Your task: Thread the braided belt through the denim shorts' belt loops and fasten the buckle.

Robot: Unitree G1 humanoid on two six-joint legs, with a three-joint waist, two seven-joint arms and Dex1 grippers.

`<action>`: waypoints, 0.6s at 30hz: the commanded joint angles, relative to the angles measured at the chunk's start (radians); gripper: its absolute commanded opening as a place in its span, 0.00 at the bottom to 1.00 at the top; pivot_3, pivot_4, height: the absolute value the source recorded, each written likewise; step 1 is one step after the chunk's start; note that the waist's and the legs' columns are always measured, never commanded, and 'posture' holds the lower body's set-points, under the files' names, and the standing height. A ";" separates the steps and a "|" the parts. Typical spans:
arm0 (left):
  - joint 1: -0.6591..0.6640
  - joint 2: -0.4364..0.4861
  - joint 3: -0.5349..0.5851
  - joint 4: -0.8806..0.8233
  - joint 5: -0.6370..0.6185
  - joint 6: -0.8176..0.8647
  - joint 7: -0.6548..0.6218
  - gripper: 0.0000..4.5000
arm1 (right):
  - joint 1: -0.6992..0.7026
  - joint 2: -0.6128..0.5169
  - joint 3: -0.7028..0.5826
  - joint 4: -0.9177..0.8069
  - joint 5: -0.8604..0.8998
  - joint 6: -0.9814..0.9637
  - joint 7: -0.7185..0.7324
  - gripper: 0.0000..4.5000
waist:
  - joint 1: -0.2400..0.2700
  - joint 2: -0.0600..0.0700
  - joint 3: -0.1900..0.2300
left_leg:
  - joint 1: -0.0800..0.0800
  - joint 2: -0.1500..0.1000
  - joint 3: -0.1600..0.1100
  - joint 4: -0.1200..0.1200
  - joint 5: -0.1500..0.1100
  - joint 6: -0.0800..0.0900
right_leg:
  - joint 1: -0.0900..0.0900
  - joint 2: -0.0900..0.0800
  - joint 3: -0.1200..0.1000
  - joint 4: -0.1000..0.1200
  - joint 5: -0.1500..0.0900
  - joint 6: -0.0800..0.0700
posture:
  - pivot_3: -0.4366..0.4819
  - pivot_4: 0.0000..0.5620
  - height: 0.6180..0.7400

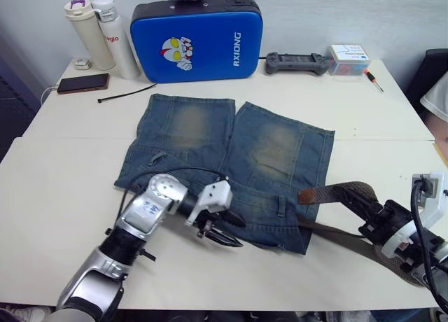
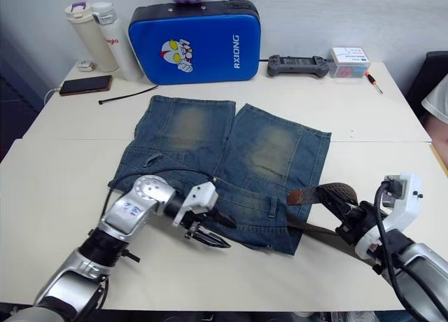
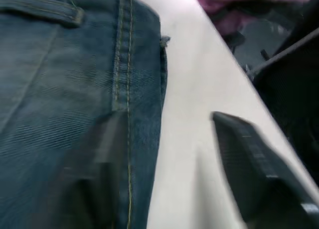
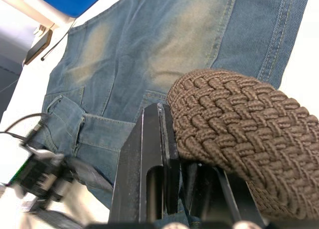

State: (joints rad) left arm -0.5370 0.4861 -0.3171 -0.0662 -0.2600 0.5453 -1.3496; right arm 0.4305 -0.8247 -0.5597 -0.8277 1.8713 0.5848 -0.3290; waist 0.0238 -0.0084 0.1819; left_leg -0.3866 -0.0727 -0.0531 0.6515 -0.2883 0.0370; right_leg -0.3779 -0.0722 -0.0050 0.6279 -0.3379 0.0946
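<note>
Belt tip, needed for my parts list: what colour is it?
Reddish-brown leather tip on the dark-brown braided belt; left eye view.

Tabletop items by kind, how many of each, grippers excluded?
Clothing: 2, denim shorts, braided belt
Bottles: 2
Padded case: 1
Phone: 1
Controller: 1
Box: 1
Screwdriver: 1
Cable tie: 1
Small white block: 1
Plush toy, on the case: 1
Total: 12

buckle: hidden, belt end out of sight at the shorts' waistband | braided belt: partly under denim shorts | belt loops: too small to tell
</note>
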 commanded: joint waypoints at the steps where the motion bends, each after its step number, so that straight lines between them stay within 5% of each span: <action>1: -0.025 0.053 0.097 -0.113 -0.087 0.080 0.029 0.99 | -0.018 0.000 0.032 -0.027 0.017 -0.029 -0.006 0.00 | 0.000 0.000 0.000 | 0.000 0.000 0.000 0.000 0.000 0.000 | 0.000 0.000 0.000 0.000 0.000 0.000 | 0.48 0.27 1.00; 8: -0.029 0.034 0.167 -0.192 -0.151 0.103 0.143 0.99 | -0.146 0.054 0.185 0.076 -0.053 -0.049 -0.055 0.00 | 0.001 0.001 -0.001 | 0.000 0.000 0.000 0.000 0.000 0.000 | 0.000 0.000 0.000 0.000 0.000 0.000 | 0.48 0.27 1.00; 18: 0.011 0.121 0.149 -0.256 -0.163 0.144 0.203 0.99 | -0.148 0.033 0.180 0.120 -0.036 -0.026 -0.065 0.00 | 0.000 0.001 -0.001 | 0.000 0.000 0.000 -0.001 0.000 0.000 | -0.001 0.000 0.000 0.000 0.000 0.000 | 0.48 0.27 1.00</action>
State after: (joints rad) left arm -0.5263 0.6011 -0.1704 -0.2780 -0.4038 0.6879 -1.1548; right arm 0.2826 -0.7819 -0.3526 -0.6990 1.8181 0.5570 -0.3988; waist 0.0238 -0.0070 0.1811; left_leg -0.3865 -0.0730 -0.0532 0.6508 -0.2882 0.0367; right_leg -0.3785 -0.0724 -0.0049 0.6279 -0.3380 0.0946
